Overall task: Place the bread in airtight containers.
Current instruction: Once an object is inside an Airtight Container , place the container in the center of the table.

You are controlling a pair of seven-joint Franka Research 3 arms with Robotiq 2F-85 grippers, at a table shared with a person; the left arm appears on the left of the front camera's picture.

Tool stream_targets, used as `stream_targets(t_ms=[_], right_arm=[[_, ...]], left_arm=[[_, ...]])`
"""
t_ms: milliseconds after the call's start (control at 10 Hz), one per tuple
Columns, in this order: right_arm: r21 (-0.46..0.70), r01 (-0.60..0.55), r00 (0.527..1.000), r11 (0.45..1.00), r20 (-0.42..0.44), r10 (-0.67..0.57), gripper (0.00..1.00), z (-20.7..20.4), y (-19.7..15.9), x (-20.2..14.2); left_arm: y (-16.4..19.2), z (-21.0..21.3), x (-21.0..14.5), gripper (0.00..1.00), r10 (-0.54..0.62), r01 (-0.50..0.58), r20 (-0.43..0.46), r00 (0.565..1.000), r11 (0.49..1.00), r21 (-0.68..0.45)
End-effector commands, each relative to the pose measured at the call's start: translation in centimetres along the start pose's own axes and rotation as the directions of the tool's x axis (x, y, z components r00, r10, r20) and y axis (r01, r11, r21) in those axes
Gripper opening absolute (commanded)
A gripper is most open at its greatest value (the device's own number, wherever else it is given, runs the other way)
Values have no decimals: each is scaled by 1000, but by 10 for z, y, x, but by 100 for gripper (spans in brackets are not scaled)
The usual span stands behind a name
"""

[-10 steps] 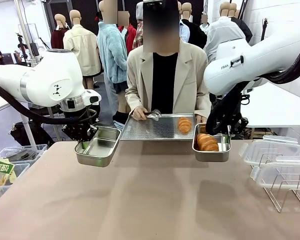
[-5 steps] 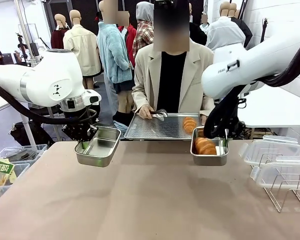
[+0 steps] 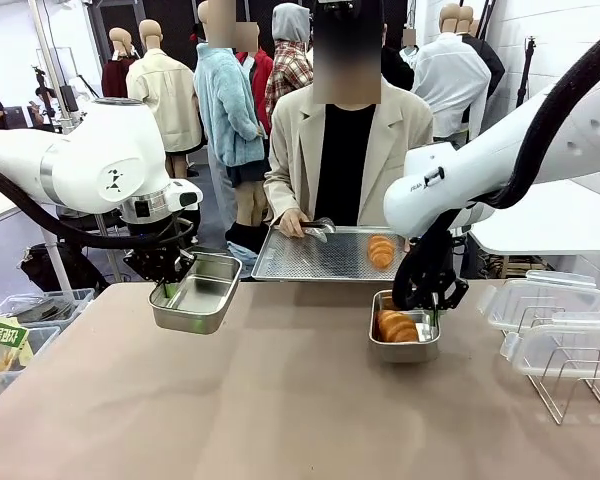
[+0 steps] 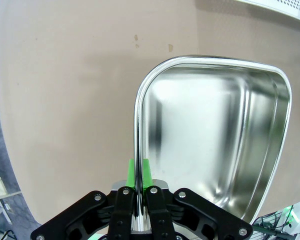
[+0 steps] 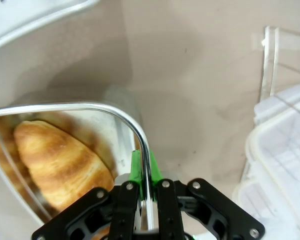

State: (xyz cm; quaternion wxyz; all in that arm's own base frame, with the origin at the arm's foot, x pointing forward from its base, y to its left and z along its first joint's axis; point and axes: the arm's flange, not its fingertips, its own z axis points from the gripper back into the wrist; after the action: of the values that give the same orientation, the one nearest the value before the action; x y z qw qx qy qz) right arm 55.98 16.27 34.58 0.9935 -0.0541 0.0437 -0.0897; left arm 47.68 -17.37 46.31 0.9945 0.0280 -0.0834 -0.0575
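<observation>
Far left: left gripper is pinched tight on the rolled rim of the empty tin, one green pad each side of the rim. The tin is held up well above the table w/ nothing in it.

Mid: the person's hand holds tongs over the perforated tray. One croissant on the tray lies near its right end.

Right of that: right gripper is clamped on the rim of the second tin. The boxed croissant lies inside, low at the table (can't tell if the tin is fully set down).

Far right: clear lids sit on a wire rack; no lid is fitted yet.

Risks, L to R:
- Both holds are thin one-sided edge pinches, so either tin could pivot or slip btwn pads if swung fast.
- The empty tin looks tilted, so bread dropped in could slide to one end.
- The tray croissant could roll off if the tray tips.
- The loaded tin could spill if released at an angle.
- The right arm works close to the lids; a wide swing could knock them.

Materials:
- Tins: polished steel, mirror walls, rounded corners, prob slick.
- Tray: flat steel w/ fine holes.
- Croissants: golden, ridged, flaky-looking, likely crushable.
- Lids: thin clear plastic.
- Rack: thin wire.
- Table: smooth matte tan.
</observation>
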Motion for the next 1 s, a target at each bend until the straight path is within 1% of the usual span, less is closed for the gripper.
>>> stream_targets(t_ms=[0,100,400,500,600,800,900], right_arm=[[-27,-53,998,998,24,53,19,7,-1,8],[-38,-69,997,997,34,70,38,9,-3,3],[-19,-80,995,997,66,81,95,24,-10,-5],[-22,-88,992,996,87,89,100,35,-13,-10],[-17,-89,990,996,112,90,100,51,-17,-19],[-16,-145,976,989,164,146,100,78,-23,-34],[-7,-153,973,988,173,152,100,85,-24,-37]], left_arm=[[2,3,-2,0,-7,7,10,1000,1000,14],[2,3,-2,0,-7,7,10,1000,1000,14],[2,3,-2,0,-7,7,10,1000,1000,14],[2,3,-2,0,-7,7,10,1000,1000,14],[2,3,-2,0,-7,7,10,1000,1000,14],[2,3,-2,0,-7,7,10,1000,1000,14],[2,3,-2,0,-7,7,10,1000,1000,14]])
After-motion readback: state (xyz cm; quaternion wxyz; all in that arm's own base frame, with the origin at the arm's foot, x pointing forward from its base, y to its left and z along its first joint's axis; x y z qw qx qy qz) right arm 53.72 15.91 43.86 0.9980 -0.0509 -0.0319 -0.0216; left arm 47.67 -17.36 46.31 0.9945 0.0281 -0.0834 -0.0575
